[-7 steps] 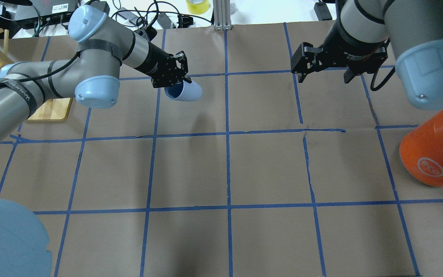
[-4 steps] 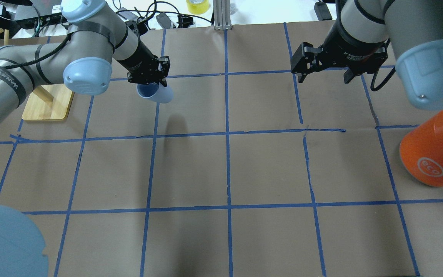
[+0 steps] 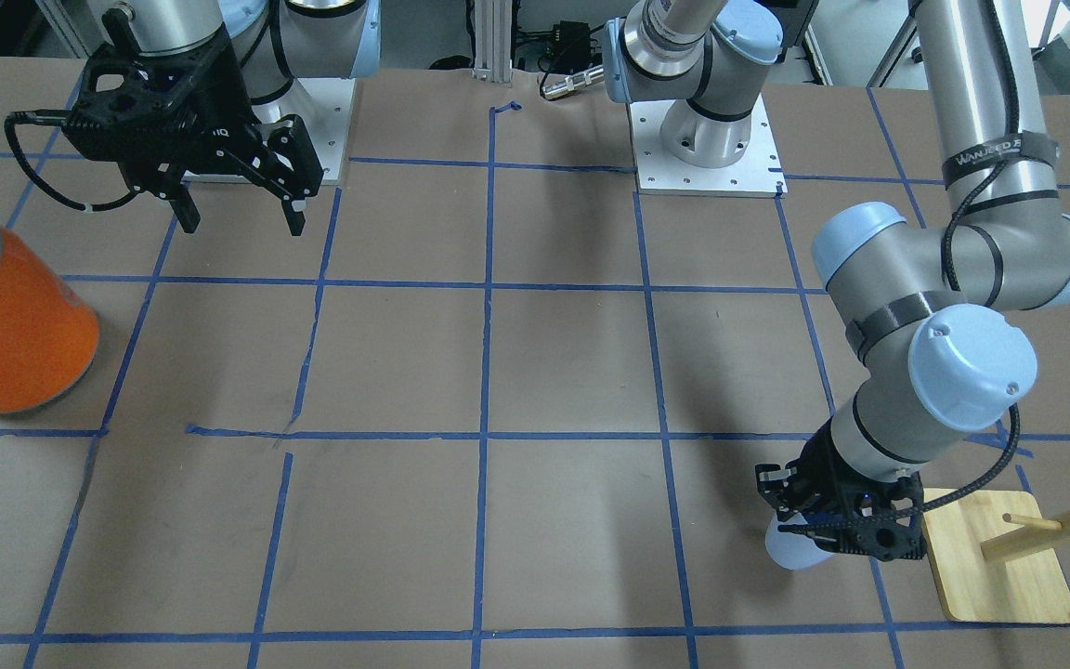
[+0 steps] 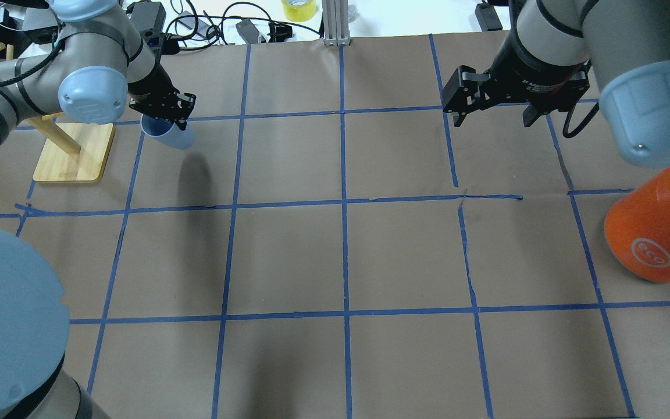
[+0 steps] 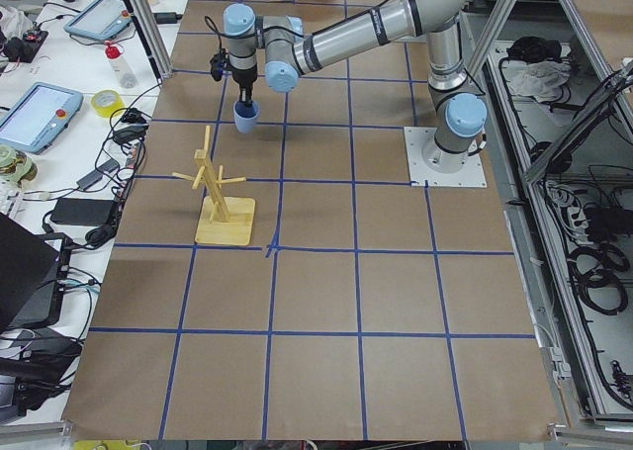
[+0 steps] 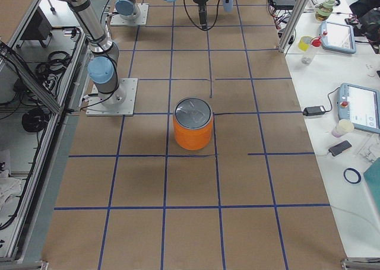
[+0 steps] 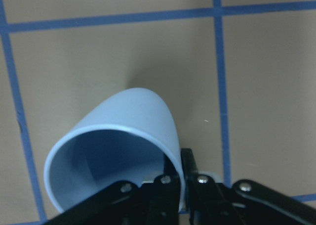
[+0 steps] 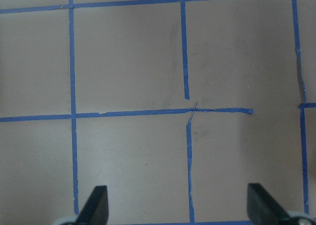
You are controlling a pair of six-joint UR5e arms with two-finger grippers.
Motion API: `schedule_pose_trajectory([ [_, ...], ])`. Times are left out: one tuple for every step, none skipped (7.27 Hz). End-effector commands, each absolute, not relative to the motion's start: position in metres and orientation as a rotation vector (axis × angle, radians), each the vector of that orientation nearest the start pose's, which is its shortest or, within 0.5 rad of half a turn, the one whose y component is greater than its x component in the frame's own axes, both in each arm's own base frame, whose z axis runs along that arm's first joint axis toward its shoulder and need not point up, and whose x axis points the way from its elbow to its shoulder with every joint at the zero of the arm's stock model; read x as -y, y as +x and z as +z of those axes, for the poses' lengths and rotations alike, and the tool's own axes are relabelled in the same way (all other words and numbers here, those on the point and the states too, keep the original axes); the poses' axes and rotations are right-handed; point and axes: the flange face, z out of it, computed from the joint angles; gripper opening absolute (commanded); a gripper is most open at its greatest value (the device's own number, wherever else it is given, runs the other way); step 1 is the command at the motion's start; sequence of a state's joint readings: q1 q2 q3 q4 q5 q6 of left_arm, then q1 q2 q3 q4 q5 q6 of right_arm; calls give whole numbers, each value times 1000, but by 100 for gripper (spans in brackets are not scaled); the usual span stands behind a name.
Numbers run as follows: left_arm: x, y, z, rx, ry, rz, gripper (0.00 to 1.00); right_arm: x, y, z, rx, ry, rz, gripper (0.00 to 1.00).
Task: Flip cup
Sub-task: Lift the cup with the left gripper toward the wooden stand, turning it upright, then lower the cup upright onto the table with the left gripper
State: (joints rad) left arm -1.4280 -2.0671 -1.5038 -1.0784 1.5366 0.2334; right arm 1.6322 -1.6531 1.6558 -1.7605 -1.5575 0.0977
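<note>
The pale blue cup (image 4: 171, 137) hangs tilted above the table at the far left, its open mouth toward the wrist camera and its rounded base pointing down and away. My left gripper (image 4: 163, 118) is shut on the cup's rim, one finger inside and one outside, as the left wrist view shows (image 7: 180, 178). The cup (image 3: 790, 548) and left gripper (image 3: 837, 531) also show in the front view, next to the wooden stand. My right gripper (image 4: 492, 118) is open and empty, held above the far right of the table; its fingertips frame bare paper in the right wrist view (image 8: 180, 210).
A wooden peg stand on a board (image 4: 73, 152) is just left of the cup. A large orange can with a silver lid (image 4: 649, 233) stands at the right edge. Brown paper with blue tape lines (image 4: 344, 201) covers the table. Cables and a tape roll lie beyond the far edge.
My left arm has carried the cup leftward, from near the table's middle line to beside the wooden stand. The right arm has not moved.
</note>
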Motion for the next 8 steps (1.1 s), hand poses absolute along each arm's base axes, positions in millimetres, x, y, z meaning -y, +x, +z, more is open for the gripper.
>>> schedule_pose_trajectory([
  [685, -38, 253, -3156, 211, -65, 0, 464, 163, 505, -3102, 53, -284, 100],
  [683, -37, 245, -3140, 217, -35, 0, 464, 164, 505, -3099, 50, -283, 100],
  [682, -35, 241, -3119, 220, -17, 6, 464, 163, 505, -3100, 53, -284, 100],
  [683, -42, 247, -3117, 232, -24, 31, 464, 163, 505, -3102, 51, -284, 100],
  [684, -45, 249, -3116, 237, -31, 60, 464, 163, 505, -3102, 51, -284, 100],
  [683, -46, 254, -3115, 232, -41, 71, 464, 163, 505, -3102, 51, -284, 100],
  [682, -52, 264, -3111, 246, -64, 75, 464, 163, 505, -3102, 53, -284, 100],
  [679, -61, 275, -3107, 257, -85, 76, 464, 163, 505, -3102, 51, -284, 100],
])
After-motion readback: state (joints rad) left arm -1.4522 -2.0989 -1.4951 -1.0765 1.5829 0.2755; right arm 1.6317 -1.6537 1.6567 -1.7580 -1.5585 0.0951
